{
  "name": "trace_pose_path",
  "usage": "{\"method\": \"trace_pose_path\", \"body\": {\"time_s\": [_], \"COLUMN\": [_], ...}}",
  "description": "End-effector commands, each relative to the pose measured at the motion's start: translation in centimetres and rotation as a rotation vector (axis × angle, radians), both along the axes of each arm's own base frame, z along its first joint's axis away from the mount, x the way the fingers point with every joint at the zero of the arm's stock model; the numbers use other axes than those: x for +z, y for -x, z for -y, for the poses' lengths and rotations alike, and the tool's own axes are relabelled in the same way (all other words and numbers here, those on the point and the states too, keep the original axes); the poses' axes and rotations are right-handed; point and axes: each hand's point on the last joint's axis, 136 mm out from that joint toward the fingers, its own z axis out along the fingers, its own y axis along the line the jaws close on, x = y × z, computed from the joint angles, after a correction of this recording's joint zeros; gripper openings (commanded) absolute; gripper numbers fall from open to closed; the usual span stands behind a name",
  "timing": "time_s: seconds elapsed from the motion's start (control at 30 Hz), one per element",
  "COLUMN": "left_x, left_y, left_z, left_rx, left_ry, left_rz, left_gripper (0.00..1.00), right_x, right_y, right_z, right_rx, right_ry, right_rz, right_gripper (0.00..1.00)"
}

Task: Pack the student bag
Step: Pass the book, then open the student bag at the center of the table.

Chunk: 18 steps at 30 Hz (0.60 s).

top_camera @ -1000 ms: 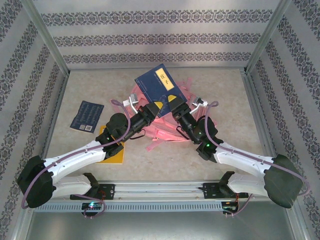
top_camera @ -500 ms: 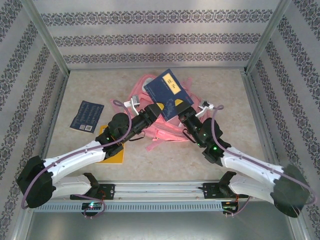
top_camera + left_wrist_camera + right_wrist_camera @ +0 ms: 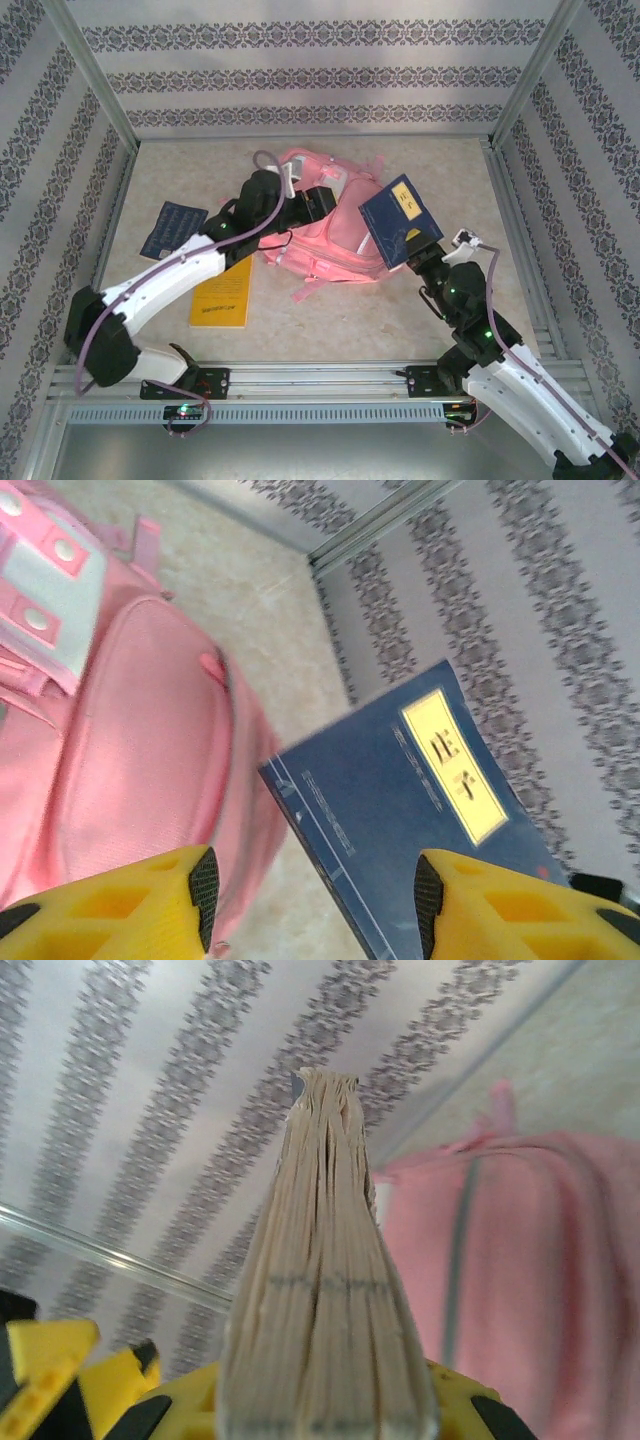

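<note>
Top external, left arm [image 3: 185, 268] over student bag [image 3: 335, 242], jaws parted, right jaws clamping book [image 3: 400, 218].

Student bag [image 3: 330, 240] lies mid-frame.
Raised book [image 3: 400, 220] just right of it; flat book [image 3: 222, 292] lower left; booklet [image 3: 172, 230] further left.

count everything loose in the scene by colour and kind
pink backpack: 1
dark blue book: 2, one lifted, one lying flat at the left
yellow book: 1
total: 4
</note>
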Motion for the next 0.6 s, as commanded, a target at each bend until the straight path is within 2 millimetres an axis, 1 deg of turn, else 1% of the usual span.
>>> {"method": "trace_pose_path", "body": {"time_s": [0.0,0.1,0.23,0.27,0.33,0.47,0.57], "left_x": [-2.3,-2.7,-3.9,-4.0,-5.0,-6.8,-8.0], "left_y": [0.0,-1.3,-2.9,-3.2,-3.9,-4.8,-5.4], "left_z": [0.7,1.7,2.6,2.8,3.2,4.0,4.8], "left_rx": [-0.109,-0.147,-0.177,-0.181,-0.193,-0.223,-0.241], "left_ry": [-0.154,-0.222,-0.314,-0.325,-0.354,-0.395,-0.406], "left_rz": [-0.054,-0.069,-0.088,-0.088,-0.106,-0.141,-0.158], "left_gripper": [0.56,0.57,0.58,0.58,0.58,0.58,0.58], "right_x": [-1.1,-2.0,-3.0,-3.1,-3.5,-3.7,-3.4], "right_y": [1.0,1.2,1.5,1.6,1.8,2.3,2.5], "right_z": [0.7,0.8,1.2,1.4,2.1,3.2,3.9], "right_rx": [0.036,0.059,0.069,0.066,0.05,0.027,0.006], "right_ry": [0.163,0.241,0.306,0.319,0.368,0.434,0.45], "right_rz": [-0.076,-0.133,-0.181,-0.186,-0.213,-0.234,-0.227], "right_gripper": [0.0,0.0,0.0,0.0,0.0,0.0,0.0]}}
